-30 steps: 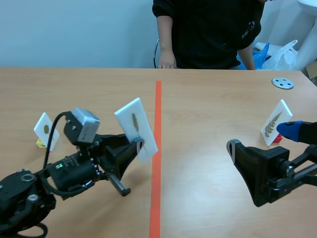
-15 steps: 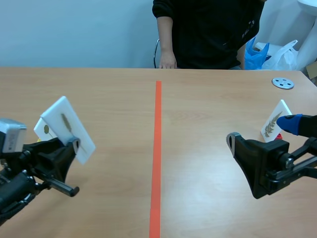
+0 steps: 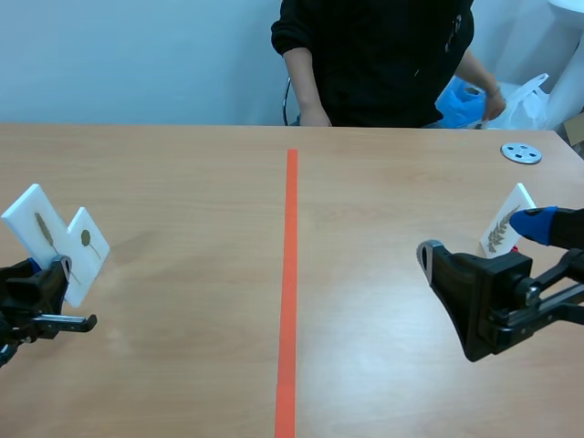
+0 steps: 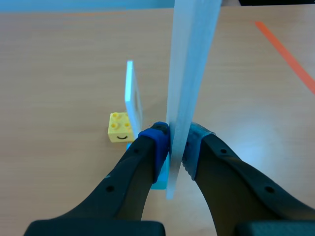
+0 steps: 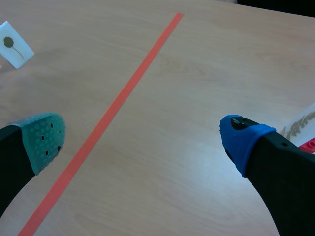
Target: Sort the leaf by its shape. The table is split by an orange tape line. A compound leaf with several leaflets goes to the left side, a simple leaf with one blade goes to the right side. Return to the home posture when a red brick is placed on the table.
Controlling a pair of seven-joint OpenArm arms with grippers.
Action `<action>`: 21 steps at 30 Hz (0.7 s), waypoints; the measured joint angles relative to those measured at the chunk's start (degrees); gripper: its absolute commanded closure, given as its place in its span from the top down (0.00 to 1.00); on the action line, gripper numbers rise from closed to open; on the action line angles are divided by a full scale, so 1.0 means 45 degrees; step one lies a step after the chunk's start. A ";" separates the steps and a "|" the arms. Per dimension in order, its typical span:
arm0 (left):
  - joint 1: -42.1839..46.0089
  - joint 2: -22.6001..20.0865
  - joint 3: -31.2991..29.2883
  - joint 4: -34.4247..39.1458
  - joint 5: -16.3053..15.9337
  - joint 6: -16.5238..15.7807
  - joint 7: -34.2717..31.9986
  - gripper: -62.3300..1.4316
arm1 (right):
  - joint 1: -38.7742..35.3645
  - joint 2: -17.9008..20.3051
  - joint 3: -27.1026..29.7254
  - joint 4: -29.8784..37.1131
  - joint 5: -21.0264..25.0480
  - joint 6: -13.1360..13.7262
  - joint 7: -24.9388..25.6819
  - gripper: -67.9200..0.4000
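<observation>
A white rectangular card bearing one slender dark leaf blade (image 3: pixel 36 228) sits at the scene's far left, near side. It is tilted, and its lower edge is pinched between the pads of the left gripper (image 4: pixel 174 147). Just right of it, overlapping in the scene view, a smaller white card with a round stalked leaf (image 3: pixel 84 251) stands upright on a yellow toy brick (image 4: pixel 120 127). On the right side, a white card with a feathery many-leaflet leaf (image 3: pixel 504 224) leans on a red brick (image 3: pixel 513 254).

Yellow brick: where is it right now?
Left wrist view: the yellow brick sits just ahead of the left gripper, at the foot of the standing card.
</observation>
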 measured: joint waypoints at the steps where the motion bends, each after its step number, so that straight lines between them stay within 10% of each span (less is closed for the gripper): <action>1: -0.0117 0.0049 0.0000 -0.0238 -0.0068 0.0083 -0.0005 0.14 | 0.0000 0.0000 0.0000 0.0000 0.0000 0.0000 0.0000 0.97; 13: -0.2293 0.0889 0.0000 -0.3123 -0.0782 0.0253 -0.0296 0.14 | 0.0000 0.0000 0.0000 0.0000 0.0000 0.0000 0.0000 0.97; 21: -0.2244 0.0962 0.0000 -0.3240 -0.0787 0.0257 -0.0359 0.38 | 0.0000 0.0000 0.0000 0.0000 0.0000 0.0000 0.0000 0.97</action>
